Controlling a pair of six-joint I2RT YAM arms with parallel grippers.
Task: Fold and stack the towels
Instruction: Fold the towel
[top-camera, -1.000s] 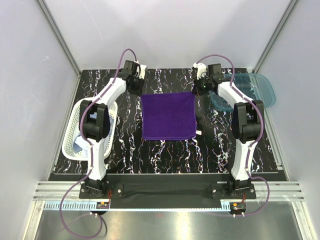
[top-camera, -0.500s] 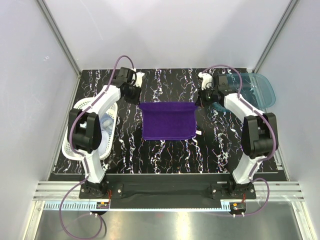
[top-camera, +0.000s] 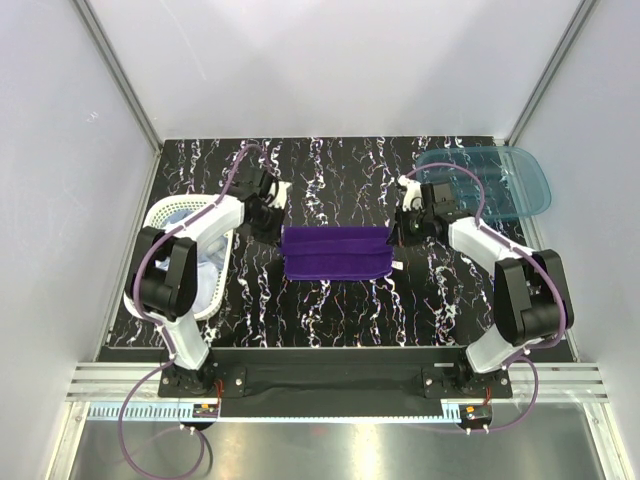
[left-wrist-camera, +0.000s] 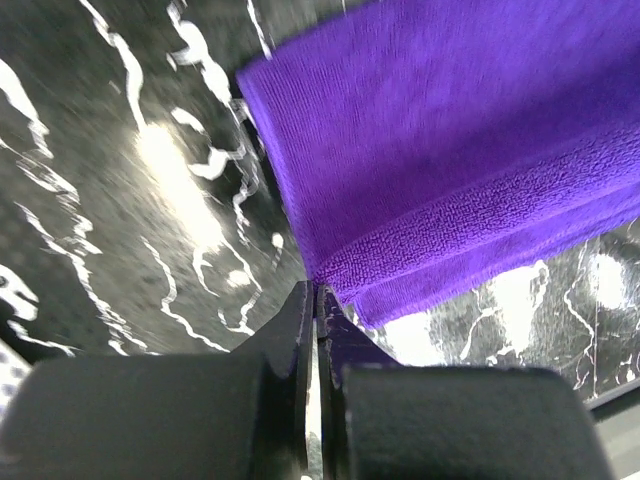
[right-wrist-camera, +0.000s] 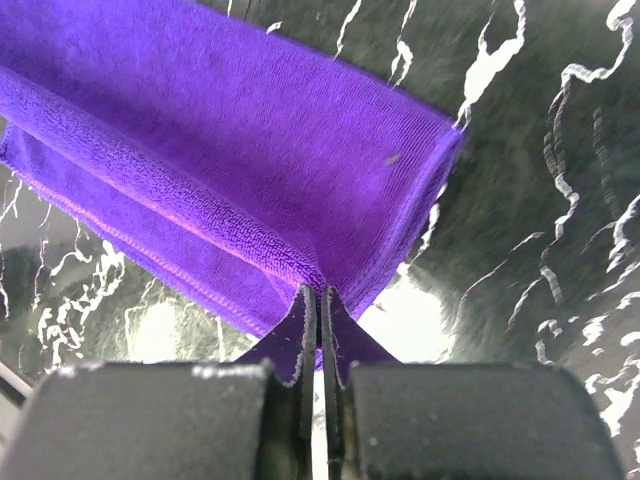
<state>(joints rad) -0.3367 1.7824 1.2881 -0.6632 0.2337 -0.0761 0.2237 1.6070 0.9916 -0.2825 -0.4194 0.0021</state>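
The deep purple cloth towel (top-camera: 336, 253) lies doubled over, its long axis parallel to the near edge of the black white-veined tabletop (top-camera: 330, 315). The left gripper (left-wrist-camera: 315, 297) and right gripper (right-wrist-camera: 320, 297) clamp its ends — pale walls (top-camera: 330, 70) surround.

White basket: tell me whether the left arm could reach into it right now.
Probably not yet. The white basket sits right beside the left arm, top open, but the left gripper is shut on a corner of the purple towel and would likely have to let go first.
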